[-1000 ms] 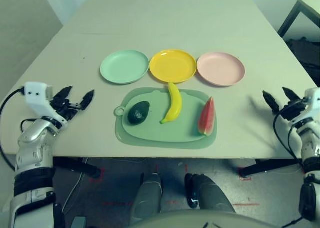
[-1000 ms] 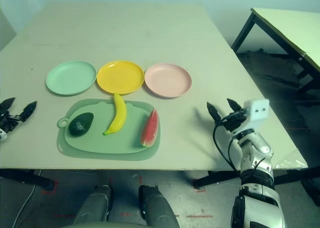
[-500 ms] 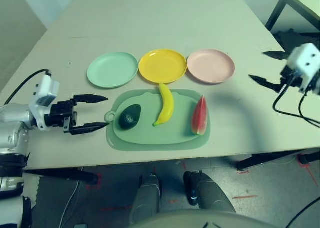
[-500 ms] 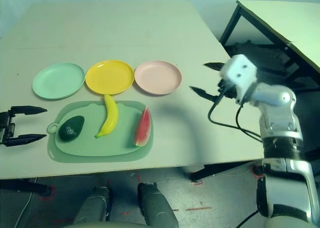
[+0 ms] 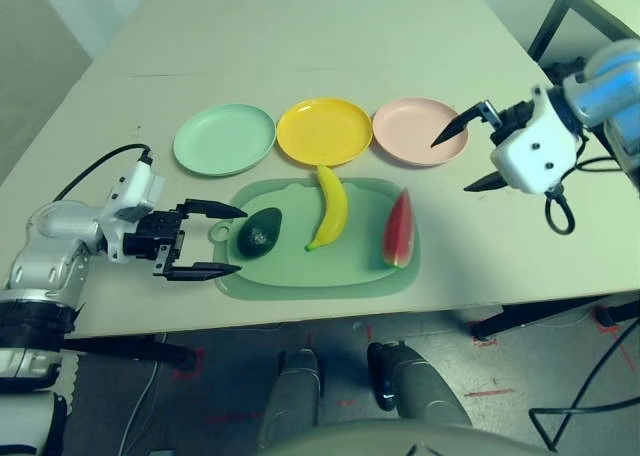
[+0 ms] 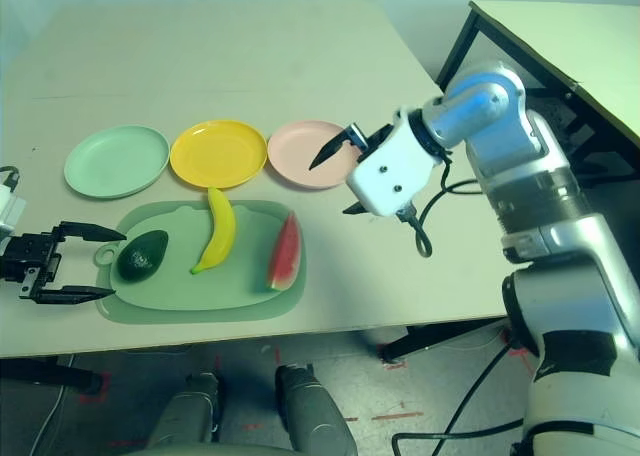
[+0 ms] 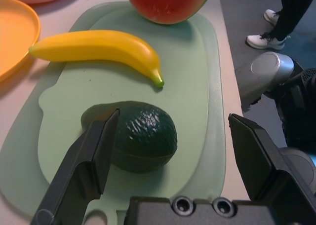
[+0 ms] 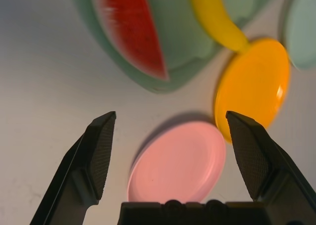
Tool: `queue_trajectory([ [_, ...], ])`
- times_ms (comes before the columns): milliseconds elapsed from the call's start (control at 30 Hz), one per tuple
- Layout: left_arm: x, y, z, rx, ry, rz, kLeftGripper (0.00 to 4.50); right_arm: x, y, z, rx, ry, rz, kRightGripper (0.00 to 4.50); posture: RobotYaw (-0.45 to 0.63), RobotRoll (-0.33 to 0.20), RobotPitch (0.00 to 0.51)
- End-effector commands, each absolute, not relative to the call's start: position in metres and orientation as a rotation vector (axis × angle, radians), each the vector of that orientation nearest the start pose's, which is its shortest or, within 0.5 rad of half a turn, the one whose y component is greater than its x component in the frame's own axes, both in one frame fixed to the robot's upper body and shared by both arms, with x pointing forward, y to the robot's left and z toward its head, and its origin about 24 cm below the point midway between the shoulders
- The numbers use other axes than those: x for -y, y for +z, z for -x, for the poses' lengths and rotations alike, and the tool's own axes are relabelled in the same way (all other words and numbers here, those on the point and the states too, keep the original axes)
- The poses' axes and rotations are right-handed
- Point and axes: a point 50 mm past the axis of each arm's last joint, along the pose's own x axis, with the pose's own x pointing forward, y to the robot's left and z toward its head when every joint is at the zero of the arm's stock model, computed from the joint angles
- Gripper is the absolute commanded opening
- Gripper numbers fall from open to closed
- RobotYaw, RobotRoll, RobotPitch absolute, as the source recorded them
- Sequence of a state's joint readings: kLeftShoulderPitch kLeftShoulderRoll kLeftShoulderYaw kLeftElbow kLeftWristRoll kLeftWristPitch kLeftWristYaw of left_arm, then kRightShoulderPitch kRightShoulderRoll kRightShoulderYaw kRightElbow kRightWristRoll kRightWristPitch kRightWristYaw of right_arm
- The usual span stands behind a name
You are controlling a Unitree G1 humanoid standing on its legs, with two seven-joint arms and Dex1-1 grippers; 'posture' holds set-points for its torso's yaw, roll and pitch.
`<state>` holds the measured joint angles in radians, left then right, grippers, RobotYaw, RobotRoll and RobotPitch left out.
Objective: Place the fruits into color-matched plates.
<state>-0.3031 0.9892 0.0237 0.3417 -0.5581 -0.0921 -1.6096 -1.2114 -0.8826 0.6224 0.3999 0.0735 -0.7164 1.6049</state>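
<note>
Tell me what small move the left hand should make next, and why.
Probably ease the left hand forward until its open fingers straddle the avocado, then close. The avocado lies just ahead of the fingertips on the green mat, not yet between them, and the mint green plate holds nothing.

Avocado (image 5: 259, 233), banana (image 5: 331, 207), watermelon (image 5: 398, 228) unplaced; plates (image 5: 322, 131) seemingly bare.

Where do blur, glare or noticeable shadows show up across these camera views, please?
Right wrist view: the watermelon wedge is smeared and soft, a dark shadow hugs the pink plate, and the yellow plate carries a bright glint on its rim. Left wrist view: the avocado is crisp, with small highlights on its skin. Left eye view: soft shadows fall beside the fruits on the green mat.
</note>
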Motion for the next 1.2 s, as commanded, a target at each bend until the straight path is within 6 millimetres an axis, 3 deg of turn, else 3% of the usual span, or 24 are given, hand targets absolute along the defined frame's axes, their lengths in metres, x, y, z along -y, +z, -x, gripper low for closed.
queue_trajectory([
  [33,-0.299,0.152,-0.251,-0.212,-1.363,-0.449,4.48,0.135,0.265,-0.307,0.136,1.751,1.931,4.48,-0.05,0.0,0.143],
  [300,-0.292,0.156,-0.252,-0.2,-1.376,-0.446,4.48,0.104,0.245,-0.308,0.092,1.854,1.949,4.48,-0.03,0.0,0.155],
  [933,-0.302,0.16,-0.249,-0.22,-1.336,-0.446,4.48,0.074,0.209,-0.295,-0.012,1.968,1.877,4.48,-0.01,0.0,0.163],
  [1200,-0.303,0.16,-0.25,-0.216,-1.331,-0.452,4.48,0.062,0.189,-0.299,-0.067,2.004,1.807,4.48,-0.01,0.0,0.168],
])
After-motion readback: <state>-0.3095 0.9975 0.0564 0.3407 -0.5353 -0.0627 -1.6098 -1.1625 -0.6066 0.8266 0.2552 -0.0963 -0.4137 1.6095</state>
